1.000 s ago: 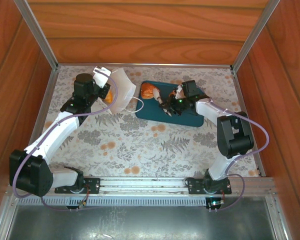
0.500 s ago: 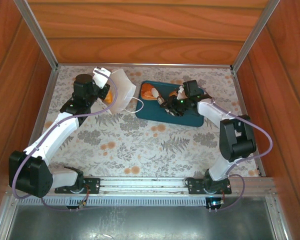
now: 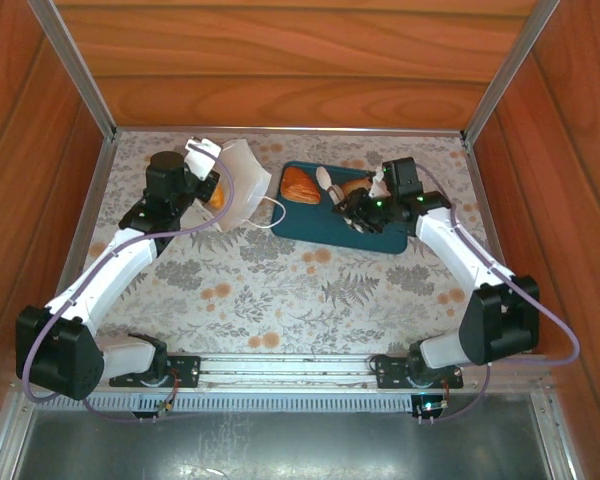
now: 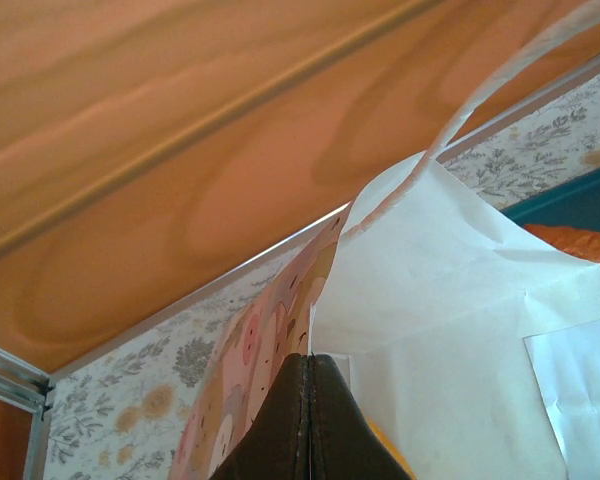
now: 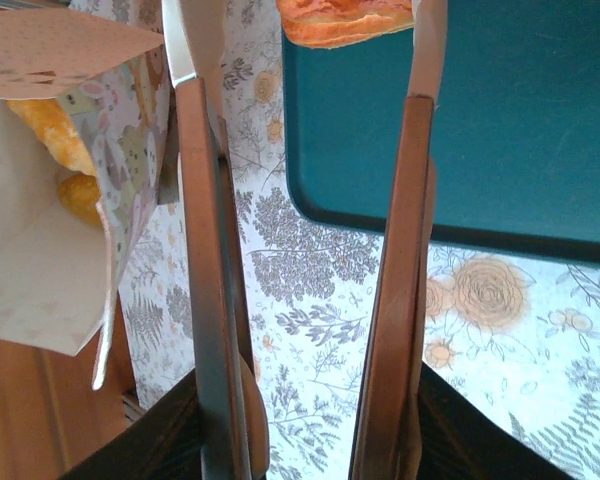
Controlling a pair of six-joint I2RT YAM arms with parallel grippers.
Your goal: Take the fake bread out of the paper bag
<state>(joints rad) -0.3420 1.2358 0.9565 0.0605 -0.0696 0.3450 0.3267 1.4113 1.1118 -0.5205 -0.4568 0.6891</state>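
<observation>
Bread (image 3: 300, 184) now dropped on tray (image 3: 325, 228), right gripper (image 5: 305, 60) released and withdrawn, left gripper (image 4: 308, 365) still clenching paper bag (image 4: 460, 300).

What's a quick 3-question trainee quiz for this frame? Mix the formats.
1. True or false: the left gripper is shut on the paper bag.
2. The pastry outside the bag lies: A) on the teal tray; B) on the bare table; C) between gripper fingers.
3. Short answer: is any fake bread left inside the bag?
Key: 1 true; 2 A; 3 yes, orange pieces show in its mouth.
</observation>
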